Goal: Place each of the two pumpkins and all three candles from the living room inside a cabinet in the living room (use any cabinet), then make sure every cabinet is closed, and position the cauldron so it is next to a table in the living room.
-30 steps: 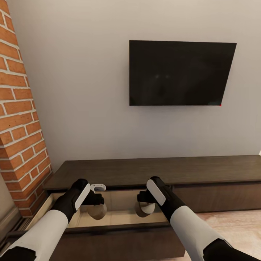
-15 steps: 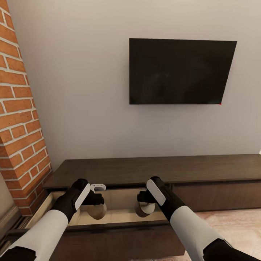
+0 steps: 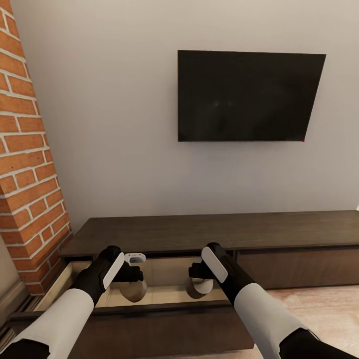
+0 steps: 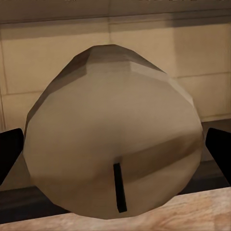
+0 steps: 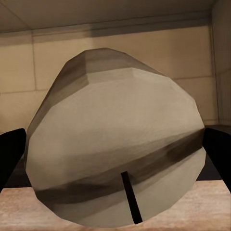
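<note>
Your jaws are closed on cargo on both sides: the left gripper [image 3: 133, 280] is clamped on one candle [image 4: 113, 132], and the right gripper [image 3: 198, 280] is clamped on a second candle [image 5: 115, 137]. In each wrist view the dark fingertips sit against the candle's two flanks, with the pale top and small dark wick facing the camera.

Take the cabinet [image 3: 209, 232] as your landmark. Its leftmost drawer [image 3: 164, 295] stands pulled out towards you, pale wood inside, and both candles hang over that open drawer, just in front of the cabinet's top edge. Whether either one touches the drawer floor, you cannot tell from here. The left candle is nearer the brick pillar [image 3: 27, 164] beside the cabinet's left end; the right one is near the drawer's right side. The television [image 3: 249, 94] hangs on the wall above the cabinet.

As for progress, I judge you are mid-delivery: two candles are at the drawer but not yet released. The visible part of the drawer floor holds nothing else, though your arms hide some of it. What remains, by my reckoning, is letting go of these two, fetching the third candle and both pumpkins, shutting the drawer, and setting the cauldron beside a table.
</note>
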Robot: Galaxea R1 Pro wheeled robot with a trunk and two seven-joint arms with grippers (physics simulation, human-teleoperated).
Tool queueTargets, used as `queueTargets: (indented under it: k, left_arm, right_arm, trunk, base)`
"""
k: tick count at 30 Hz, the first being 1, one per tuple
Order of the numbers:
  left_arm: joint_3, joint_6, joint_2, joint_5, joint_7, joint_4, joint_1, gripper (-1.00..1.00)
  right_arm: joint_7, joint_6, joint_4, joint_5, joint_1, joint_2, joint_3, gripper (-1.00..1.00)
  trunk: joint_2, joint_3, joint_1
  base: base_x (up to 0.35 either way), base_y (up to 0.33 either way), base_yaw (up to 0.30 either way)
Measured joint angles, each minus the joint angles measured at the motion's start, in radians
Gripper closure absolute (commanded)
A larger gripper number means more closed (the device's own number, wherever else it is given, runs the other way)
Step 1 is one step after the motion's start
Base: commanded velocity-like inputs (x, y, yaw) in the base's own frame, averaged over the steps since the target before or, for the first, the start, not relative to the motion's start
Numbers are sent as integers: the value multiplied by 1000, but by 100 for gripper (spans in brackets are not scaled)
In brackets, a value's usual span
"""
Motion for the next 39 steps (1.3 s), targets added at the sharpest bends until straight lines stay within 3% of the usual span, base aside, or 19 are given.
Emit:
queueTargets:
  k: [27,39]
  left_arm:
    - [0,-1,0,1,0,-2,0,100]
    - [0,-1,0,1,0,-2,1,100]
  right_arm:
    - [0,0,0,0,0,0,0,100]
    - [0,1,0,0,0,1,0,100]
  trunk:
    - [0,0,0]
    - [-56,-25,31]
  base:
    - [45,13,0]
    - [0,0,0]
